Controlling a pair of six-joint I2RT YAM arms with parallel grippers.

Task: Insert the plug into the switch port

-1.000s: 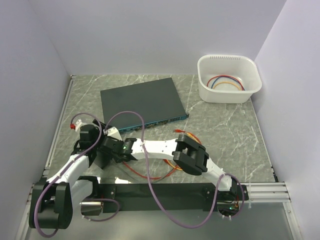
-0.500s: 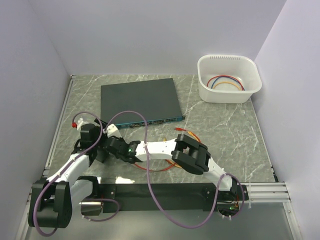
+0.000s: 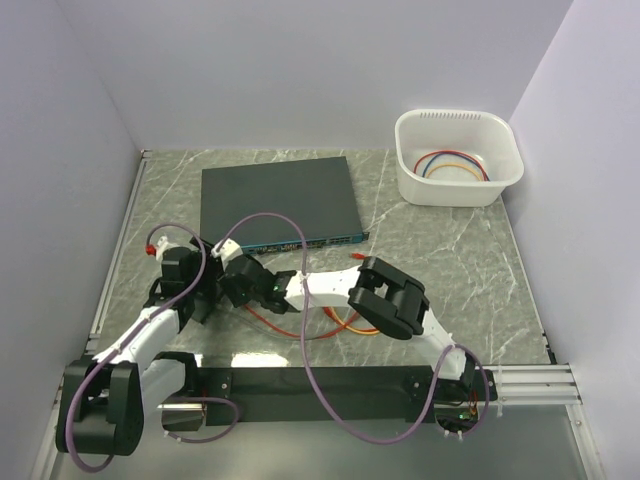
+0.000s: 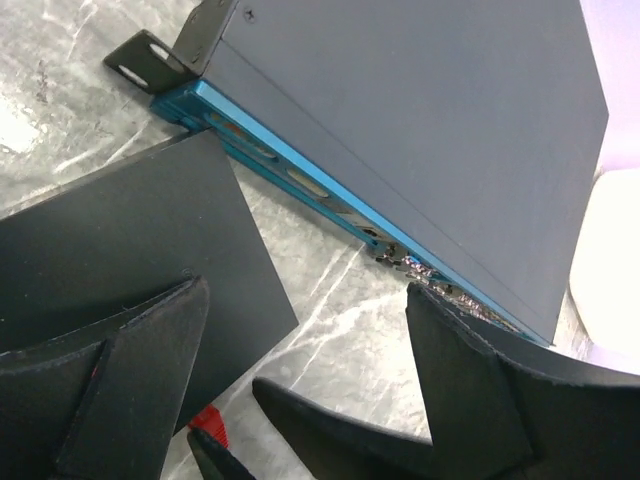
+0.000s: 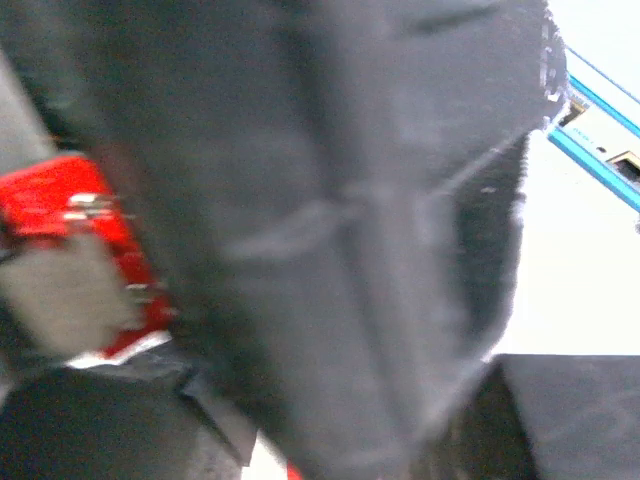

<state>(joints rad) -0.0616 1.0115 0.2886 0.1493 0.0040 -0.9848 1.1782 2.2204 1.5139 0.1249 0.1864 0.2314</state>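
– Teal-edged, the flat dark grey switch box (image 3: pixel 280 195) lies upper left of centre. The small red plastic plug (image 5: pixel 85 205), blurred, sits by the right gripper (image 3: pixel 240 284), hold unclear. The left gripper (image 4: pixel 305 300) gapes, empty.
– Probably light, stiff and brittle-clipped. Pinch its body, not the limp orange cable (image 3: pixel 335 325).

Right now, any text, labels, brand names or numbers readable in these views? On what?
None legible in any view.
On the switch: no print shows on its dark top; its blue front strip shows only sockets, any marks too small to read.
On the red part in the right wrist view: blurred, unreadable.
On the white tub: none visible.
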